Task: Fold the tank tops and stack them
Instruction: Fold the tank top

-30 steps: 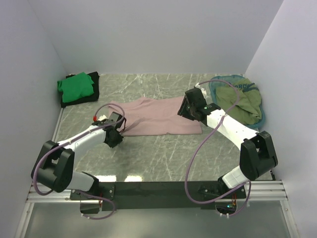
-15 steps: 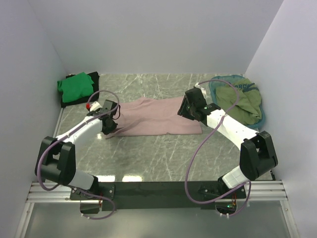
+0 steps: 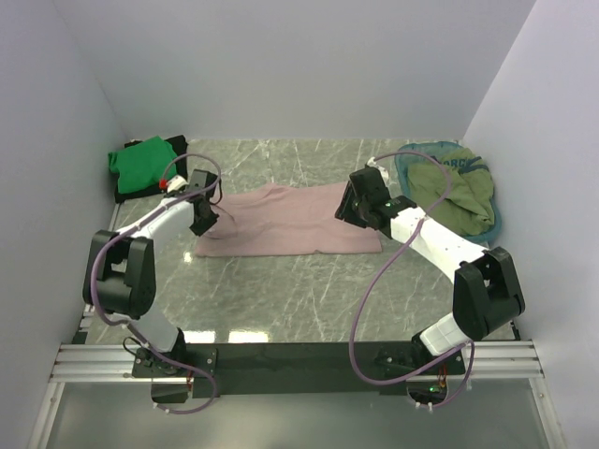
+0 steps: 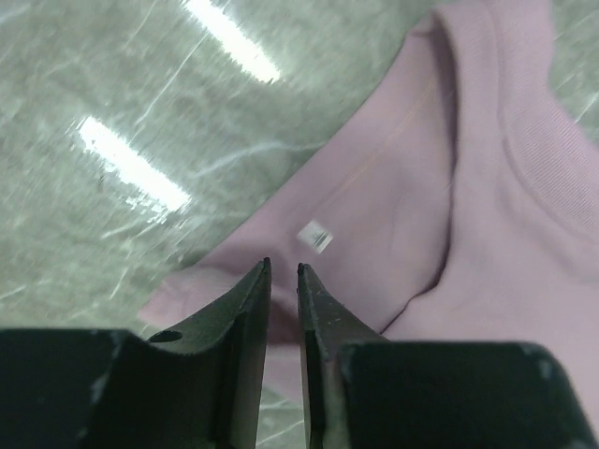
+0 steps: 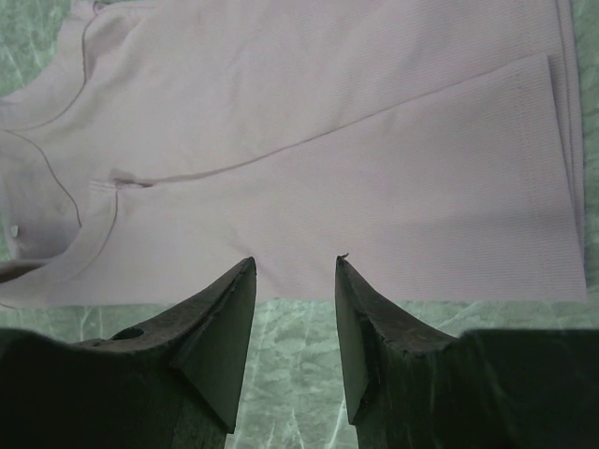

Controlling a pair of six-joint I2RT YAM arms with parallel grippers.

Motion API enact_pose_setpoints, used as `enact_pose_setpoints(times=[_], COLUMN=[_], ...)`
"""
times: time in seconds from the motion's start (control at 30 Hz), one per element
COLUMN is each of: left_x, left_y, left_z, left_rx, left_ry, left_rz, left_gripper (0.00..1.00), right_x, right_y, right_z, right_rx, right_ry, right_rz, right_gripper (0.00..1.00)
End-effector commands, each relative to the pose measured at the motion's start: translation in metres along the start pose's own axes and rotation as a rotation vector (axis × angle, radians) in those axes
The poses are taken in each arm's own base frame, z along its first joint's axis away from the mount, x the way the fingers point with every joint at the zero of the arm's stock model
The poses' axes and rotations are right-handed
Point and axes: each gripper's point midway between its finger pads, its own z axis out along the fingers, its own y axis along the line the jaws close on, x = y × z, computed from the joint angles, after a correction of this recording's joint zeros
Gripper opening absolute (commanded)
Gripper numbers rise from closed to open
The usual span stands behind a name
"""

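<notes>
1. Looking down on a grey-green marbled tabletop (image 3: 309,290) boxed in by pale walls (image 3: 281,65).
2. Finding the dusty pink tank top (image 3: 290,223) lying flat across the middle. Judging it partly folded from the layered edges in the right wrist view, but not yet brought down to a compact packet.
3. Noting the olive green tank top (image 3: 459,192) lying crumpled in the teal oval basket (image 3: 409,161) at the far right, unfolded and waiting.
4. Noting the bright green tank top (image 3: 142,161) sitting folded on the black tank top (image 3: 180,173) in the far left corner; reading that pair as finished and stacked.
5. Judging the task at about halfway: two tops stacked, the pink one mid-fold, the olive one untouched.
6. Hovering the right gripper (image 5: 296,260) over the right end of the pink top with fingers partly open and nothing between them. Seeing the cloth's edge below the tips, without touching it.
7. Working the left gripper (image 4: 283,268) at the pink top's left end, fingers almost pressed together and apparently pinching a rolled edge of the cloth near the shoulder straps.
8. Spotting a small white label (image 4: 315,236) on the pink fabric just beyond those fingertips.
</notes>
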Motion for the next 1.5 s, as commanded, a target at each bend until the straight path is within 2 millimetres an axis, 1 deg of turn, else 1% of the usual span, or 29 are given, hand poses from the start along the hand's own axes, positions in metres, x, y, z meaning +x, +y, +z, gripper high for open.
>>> enact_pose_setpoints(times=[0.0, 0.07, 0.17, 0.3, 0.33, 0.37, 0.4, 0.43, 0.47, 0.5, 0.53, 0.57, 0.6, 0.63, 0.7, 0.73, 0.8, 0.83, 0.9, 0.93, 0.97, 1.0, 1.03, 1.07, 1.1, 1.13, 1.3, 1.33, 1.47], left_x=[-0.024, -0.028, -0.046, -0.091, -0.095, -0.097, -0.108, -0.105, -0.106, -0.111, -0.104, -0.104, -0.101, -0.094, -0.091, -0.083, -0.086, -0.080, -0.077, -0.067, -0.069, -0.058, -0.042, -0.037, -0.031, -0.021, 0.000, 0.007, 0.023], left_y=[-0.027, -0.028, -0.035, -0.053, -0.057, -0.064, -0.074, -0.076, -0.081, -0.089, -0.093, -0.100, -0.116, -0.126, -0.158, -0.165, -0.187, -0.194, -0.215, -0.221, -0.232, -0.240, -0.240, -0.252, -0.255, -0.256, -0.266, -0.266, -0.267], left_z=[-0.002, 0.001, -0.007, -0.026, -0.024, -0.025, -0.029, -0.018, -0.016, -0.015, -0.004, 0.000, -0.003, 0.004, -0.006, 0.002, -0.007, -0.005, -0.013, -0.006, -0.010, -0.010, 0.006, 0.001, 0.004, 0.014, 0.020, 0.027, 0.031], left_rx=[0.064, 0.055, 0.093, 0.187, 0.193, 0.214, 0.240, 0.224, 0.227, 0.249, 0.254, 0.277, 0.349, 0.394, 0.541, 0.551, 0.612, 0.632, 0.700, 0.709, 0.734, 0.742, 0.715, 0.740, 0.741, 0.726, 0.733, 0.725, 0.691], left_ry=[-0.028, -0.028, -0.048, -0.107, -0.109, -0.095, -0.108, -0.092, -0.086, -0.090, -0.067, -0.059, -0.022, 0.004, 0.050, 0.078, 0.073, 0.085, 0.062, 0.083, 0.075, 0.090, 0.129, 0.130, 0.137, 0.156, 0.160, 0.172, 0.186], left_rz=[-0.006, -0.014, -0.054, -0.093, -0.078, -0.071, -0.066, -0.028, -0.014, -0.003, 0.043, 0.056, 0.072, 0.109, 0.133, 0.141, 0.155, 0.169, 0.195, 0.224, 0.241, 0.269, 0.300, 0.322, 0.337, 0.346, 0.405, 0.423, 0.493], left_gripper=[0.24, 0.28, 0.36, 0.48, 0.51, 0.54, 0.55, 0.55, 0.55, 0.56, 0.56, 0.57, 0.58, 0.58, 0.60, 0.60, 0.61, 0.62, 0.63, 0.63, 0.63, 0.63, 0.63, 0.62, 0.62, 0.62, 0.61, 0.61, 0.61], right_x=[-0.004, -0.003, -0.001, -0.012, -0.029, -0.034, -0.034, -0.058, -0.060, -0.058, -0.073, -0.080, -0.076, -0.087, -0.089, -0.098, -0.100, -0.112, -0.116, -0.129, -0.130, -0.129, -0.142, -0.140, -0.137, -0.144, -0.147, -0.147, -0.142], right_y=[0.005, 0.004, 0.001, -0.004, -0.002, -0.005, -0.011, -0.014, -0.022, -0.034, -0.033, -0.049, -0.063, -0.064, -0.083, -0.082, -0.086, -0.081, -0.087, -0.085, -0.088, -0.094, -0.094, -0.097, -0.100, -0.100, -0.106, -0.107, -0.112], right_z=[-0.003, -0.003, -0.001, 0.010, 0.010, 0.014, 0.026, 0.028, 0.034, 0.051, 0.056, 0.063, 0.078, 0.083, 0.097, 0.100, 0.110, 0.111, 0.117, 0.117, 0.118, 0.125, 0.125, 0.126, 0.133, 0.134, 0.146, 0.147, 0.154], right_rx=[-0.023, -0.022, -0.011, 0.022, 0.018, 0.029, 0.049, 0.055, 0.085, 0.121, 0.120, 0.153, 0.181, 0.177, 0.204, 0.194, 0.198, 0.197, 0.234, 0.242, 0.265, 0.289, 0.302, 0.321, 0.331, 0.333, 0.347, 0.349, 0.370], right_ry=[-0.030, -0.026, -0.026, -0.028, -0.051, -0.044, -0.021, -0.045, -0.021, 0.016, 0.002, 0.014, 0.049, 0.043, 0.072, 0.060, 0.070, 0.045, 0.040, 0.015, 0.021, 0.034, 0.010, 0.027, 0.038, 0.026, 0.044, 0.048, 0.077], right_rz=[-0.018, -0.022, -0.030, -0.047, -0.035, -0.039, -0.044, -0.037, -0.045, -0.059, -0.070, -0.081, -0.080, -0.075, -0.048, -0.038, -0.028, -0.031, -0.050, -0.062, -0.071, -0.077, -0.086, -0.091, -0.097, -0.098, -0.114, -0.125, -0.145], right_gripper=[0.46, 0.47, 0.46, 0.47, 0.47, 0.47, 0.47, 0.48, 0.48, 0.48, 0.48, 0.49, 0.49, 0.49, 0.49, 0.50, 0.50, 0.51, 0.53, 0.54, 0.55, 0.56, 0.56, 0.56, 0.56, 0.56, 0.56, 0.56, 0.56])
